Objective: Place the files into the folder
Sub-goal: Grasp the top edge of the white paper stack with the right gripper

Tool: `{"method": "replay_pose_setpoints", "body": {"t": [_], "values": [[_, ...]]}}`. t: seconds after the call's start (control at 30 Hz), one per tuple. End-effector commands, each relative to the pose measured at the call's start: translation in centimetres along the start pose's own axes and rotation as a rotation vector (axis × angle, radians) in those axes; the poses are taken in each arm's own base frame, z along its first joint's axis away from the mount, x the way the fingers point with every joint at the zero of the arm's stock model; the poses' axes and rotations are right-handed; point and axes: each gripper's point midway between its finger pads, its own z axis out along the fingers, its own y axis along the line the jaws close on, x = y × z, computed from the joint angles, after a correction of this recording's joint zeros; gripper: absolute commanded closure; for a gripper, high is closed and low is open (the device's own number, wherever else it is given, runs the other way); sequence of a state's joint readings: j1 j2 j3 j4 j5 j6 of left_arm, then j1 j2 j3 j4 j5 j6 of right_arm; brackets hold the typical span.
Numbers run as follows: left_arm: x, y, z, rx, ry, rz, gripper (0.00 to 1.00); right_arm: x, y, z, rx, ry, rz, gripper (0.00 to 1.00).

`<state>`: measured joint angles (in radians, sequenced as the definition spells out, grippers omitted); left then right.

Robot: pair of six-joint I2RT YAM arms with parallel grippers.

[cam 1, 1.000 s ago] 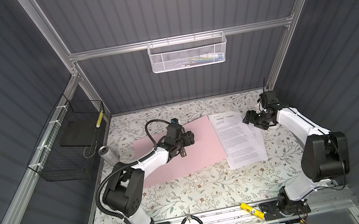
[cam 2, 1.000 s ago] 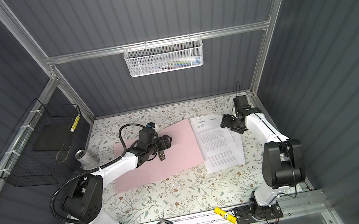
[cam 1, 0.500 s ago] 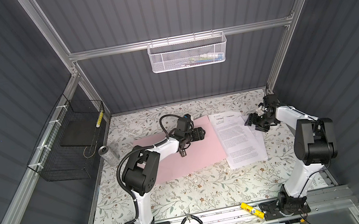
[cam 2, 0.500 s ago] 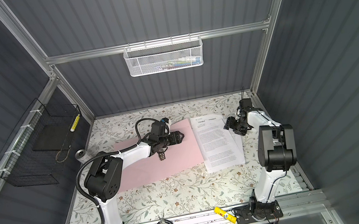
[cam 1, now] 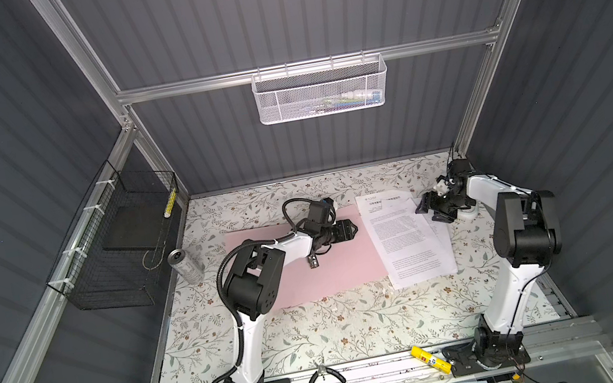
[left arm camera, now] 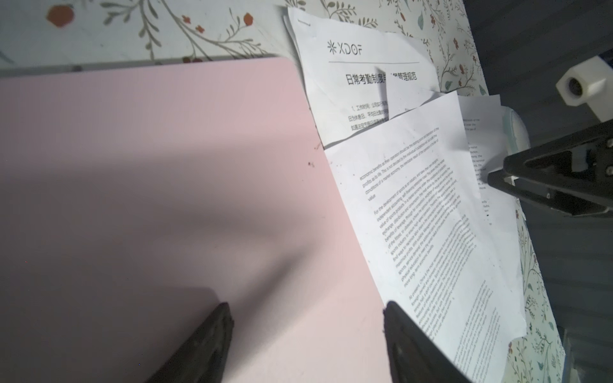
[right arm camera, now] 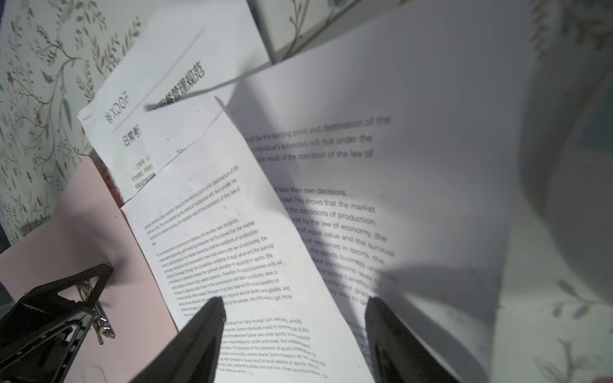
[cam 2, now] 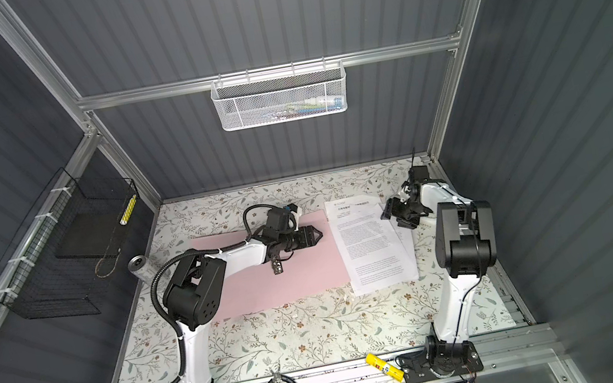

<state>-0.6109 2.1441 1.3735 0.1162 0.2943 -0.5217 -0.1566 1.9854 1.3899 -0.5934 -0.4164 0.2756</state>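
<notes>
Pink against the flowered bench, the folder lies flat at the middle of the work cell, a small metal clip showing on its face. The files, a loose fan of white printed sheets, rest along the folder's right-hand edge and lap over it, most of each page on the bench beyond. A sheet with a bold heading sits at the end of the fan farthest from the arm bases, partly under a page of dense text.

The left claw hovers over the folder's right half, pointing at the files. Its jaws stand apart and grip nothing; the left wrist view shows its fingers framing bare pink.

The right claw hangs over the files on the side away from the folder, jaws likewise apart with nothing pinched between them. In the right wrist view one sheet rises close to the lens, blurred.
</notes>
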Motion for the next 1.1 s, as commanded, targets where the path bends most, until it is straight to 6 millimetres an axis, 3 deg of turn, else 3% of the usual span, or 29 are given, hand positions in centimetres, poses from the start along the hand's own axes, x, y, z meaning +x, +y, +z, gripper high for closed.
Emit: {"method": "replay_pose_setpoints", "body": {"t": [0.0, 0.23, 0.63, 0.87, 1.07], "values": [[-0.1, -0.5, 0.7, 0.029, 0.009, -0.017, 0.27, 0.5, -0.6, 0.2, 0.007, 0.04, 0.012, 0.31], [0.8, -0.3, 1.4, 0.052, 0.037, -0.031, 0.28, 1.2, 0.2, 1.3, -0.078, 0.078, 0.039, 0.33], [1.6, 0.0, 2.1, 0.06, 0.057, -0.045, 0.29, 2.5, 1.3, 1.2, -0.162, 0.127, 0.012, 0.4], [1.8, 0.2, 2.3, 0.061, 0.063, -0.049, 0.29, 3.5, 0.4, 1.6, -0.117, 0.181, 0.014, 0.43], [1.9, 0.3, 2.4, 0.059, 0.064, -0.053, 0.29, 3.9, 0.8, 2.1, -0.156, 0.199, 0.028, 0.54]]}}
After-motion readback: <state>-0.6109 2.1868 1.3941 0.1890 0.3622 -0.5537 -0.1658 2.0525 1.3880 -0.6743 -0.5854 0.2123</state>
